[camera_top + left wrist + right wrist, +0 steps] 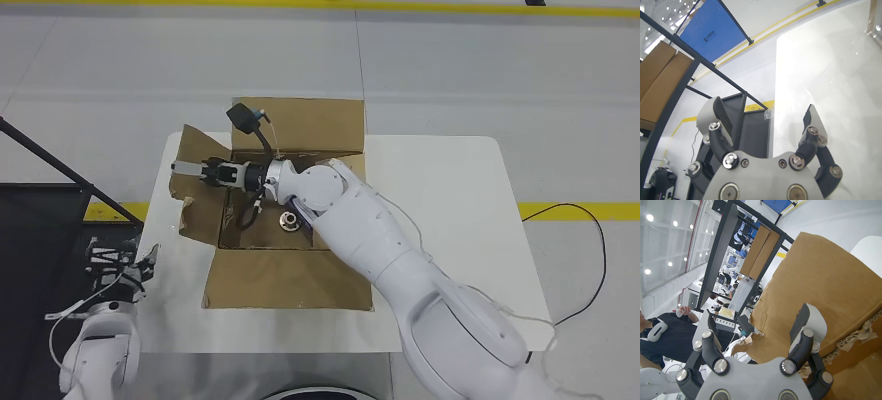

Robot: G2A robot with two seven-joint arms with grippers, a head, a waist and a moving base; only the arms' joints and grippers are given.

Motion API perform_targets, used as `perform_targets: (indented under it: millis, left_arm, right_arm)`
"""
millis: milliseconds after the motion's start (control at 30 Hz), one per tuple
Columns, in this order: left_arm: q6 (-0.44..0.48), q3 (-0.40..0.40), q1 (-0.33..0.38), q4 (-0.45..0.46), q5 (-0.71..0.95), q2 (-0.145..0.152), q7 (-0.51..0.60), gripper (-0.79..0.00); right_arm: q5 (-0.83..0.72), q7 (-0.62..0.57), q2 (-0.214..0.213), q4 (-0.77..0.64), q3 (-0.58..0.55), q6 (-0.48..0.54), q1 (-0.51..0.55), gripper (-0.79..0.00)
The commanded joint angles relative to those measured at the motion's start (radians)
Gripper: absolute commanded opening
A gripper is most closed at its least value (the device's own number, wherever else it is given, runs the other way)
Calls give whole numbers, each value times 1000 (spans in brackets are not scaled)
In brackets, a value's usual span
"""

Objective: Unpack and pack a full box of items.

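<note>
Hovering at box side flap, right pincer spread | left pincer spread | box mouth up

The box opening was largely blocked by the right arm stretched across it; bare table was left free on its right.

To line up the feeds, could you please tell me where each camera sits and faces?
Top view: overhead, looking down at the table and open box; right arm and left arm show.
Left wrist view: by the table's corner, facing along the table toward a black rack; open jaws show.
Right wrist view: over the box, facing its torn flap; open jaws show.
Shared: top and right wrist views show that flap.
</note>
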State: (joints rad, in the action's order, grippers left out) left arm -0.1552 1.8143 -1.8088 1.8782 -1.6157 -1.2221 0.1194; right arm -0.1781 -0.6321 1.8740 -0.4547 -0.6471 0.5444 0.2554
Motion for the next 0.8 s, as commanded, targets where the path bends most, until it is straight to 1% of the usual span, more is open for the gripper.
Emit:
perform_targets:
  millis: [0,133,233,333,500,600,767]
  left_arm:
    - [-8,31,-21,44,50,-2,9,0]
    - [-33,75,-51,113,153,-10,22,0]
    - [-51,95,-61,141,214,-16,27,0]
    - [-86,112,-58,156,278,-22,28,0]
    - [-156,150,-29,182,467,-35,57,0]
    - [-161,176,-22,197,581,-41,87,0]
    - [-146,207,-19,205,691,-47,110,0]
  right_arm:
    - [15,1,-1,-12,-1,-14,5,0]
    - [50,5,1,-35,2,-43,12,0]
    - [64,-1,6,-48,5,-54,17,0]
    - [78,-3,14,-52,8,-61,19,0]
    - [103,-9,29,-44,18,-78,14,0]
    - [114,-18,39,-35,24,-87,13,0]
    - [124,-33,57,-15,31,-91,11,0]
